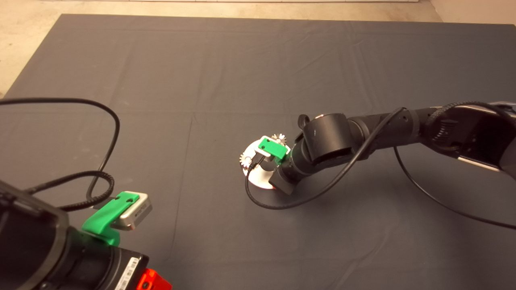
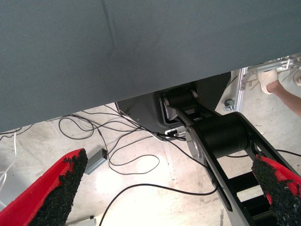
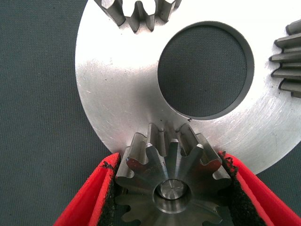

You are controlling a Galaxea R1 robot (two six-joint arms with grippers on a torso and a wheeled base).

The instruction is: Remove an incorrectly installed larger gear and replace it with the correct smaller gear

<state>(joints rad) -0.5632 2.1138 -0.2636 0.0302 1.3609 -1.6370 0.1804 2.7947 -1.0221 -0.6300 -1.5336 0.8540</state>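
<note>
**Right gripper clamped on a gear at the disc rim**

We see the right gripper [image 3: 171,188] down over a flat round silvery steel disc [image 3: 117,89] with a large round centre hole, lying on the dark grey mat [image 1: 225,72]. Its red fingers [image 3: 89,197] pinch a steel gear with flaring teeth and a metal pin in its bore [image 3: 171,176]; the black pads touch the teeth on both sides. This gear sits at the disc's rim. We cannot tell whether it is the larger or the smaller gear. Two further toothed steel gears [image 3: 138,12] [image 3: 289,63] sit at other points of the rim, apart from the held one.

The left gripper [image 2: 164,188] waits at the mat's near left edge, fingers spread and holding nothing.
</note>
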